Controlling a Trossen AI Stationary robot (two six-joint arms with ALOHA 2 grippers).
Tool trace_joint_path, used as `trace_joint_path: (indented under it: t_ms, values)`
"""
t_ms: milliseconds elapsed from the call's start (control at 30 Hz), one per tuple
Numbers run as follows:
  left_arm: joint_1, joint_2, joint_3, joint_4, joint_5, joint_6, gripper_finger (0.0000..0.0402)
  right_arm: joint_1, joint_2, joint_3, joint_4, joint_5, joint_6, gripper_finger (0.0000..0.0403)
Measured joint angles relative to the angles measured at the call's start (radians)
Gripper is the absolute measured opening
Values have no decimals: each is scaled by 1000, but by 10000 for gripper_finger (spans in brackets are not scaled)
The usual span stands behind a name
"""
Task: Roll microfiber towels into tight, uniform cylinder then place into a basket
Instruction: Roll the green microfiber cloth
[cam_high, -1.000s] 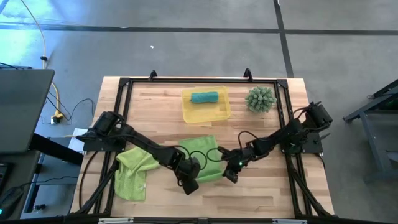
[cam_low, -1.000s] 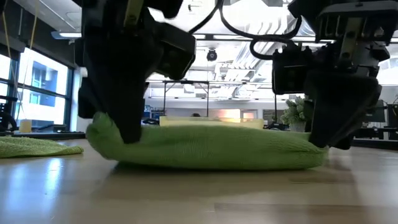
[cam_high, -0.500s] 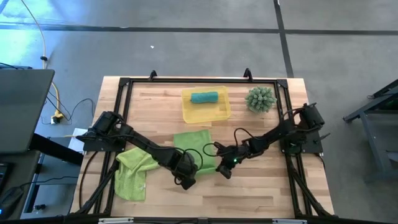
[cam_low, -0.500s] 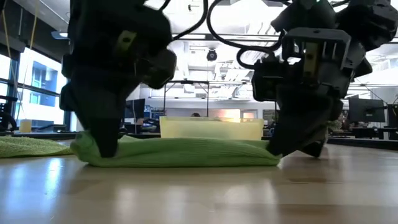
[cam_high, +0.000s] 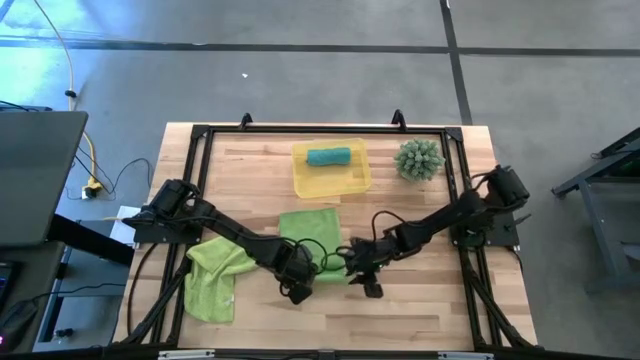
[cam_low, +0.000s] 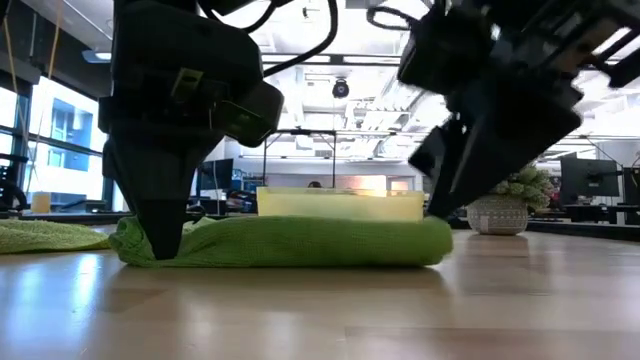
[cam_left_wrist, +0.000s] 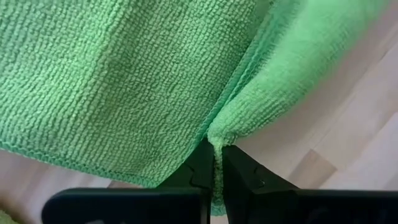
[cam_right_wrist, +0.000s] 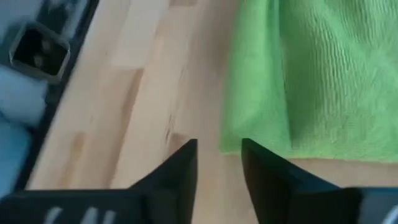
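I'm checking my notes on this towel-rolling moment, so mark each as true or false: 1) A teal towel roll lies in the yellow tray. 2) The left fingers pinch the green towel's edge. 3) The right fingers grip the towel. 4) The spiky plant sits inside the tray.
1) True: the teal towel roll lies in the yellow tray.
2) True: the left gripper is shut on the edge of the green towel.
3) False: the right gripper is open, with bare table between its fingers.
4) False: the spiky plant stands on the table beside the tray.
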Motion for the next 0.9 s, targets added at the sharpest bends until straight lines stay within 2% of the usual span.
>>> trace_joint_path:
  t_ms: [67,233,300,367,667,800,900]
  values:
    - [0,1,0,2,6,13,8,16,-11,47,-79,37,-111,135]
    - [1,2,-1,6,6,25,8,107,12,93,-97,223,-465,157]
    - [1,2,-1,5,5,29,8,132,33,93,-88,309,-525,163]
    - [1,2,-1,9,6,29,8,144,51,94,-62,363,-531,171]
    - [1,2,-2,9,9,27,8,145,151,96,-4,360,-510,188]
    - [0,2,-2,13,14,14,8,134,180,100,9,361,-450,174]
    - [-3,-11,-3,21,23,40,8,126,183,100,4,355,-385,150]
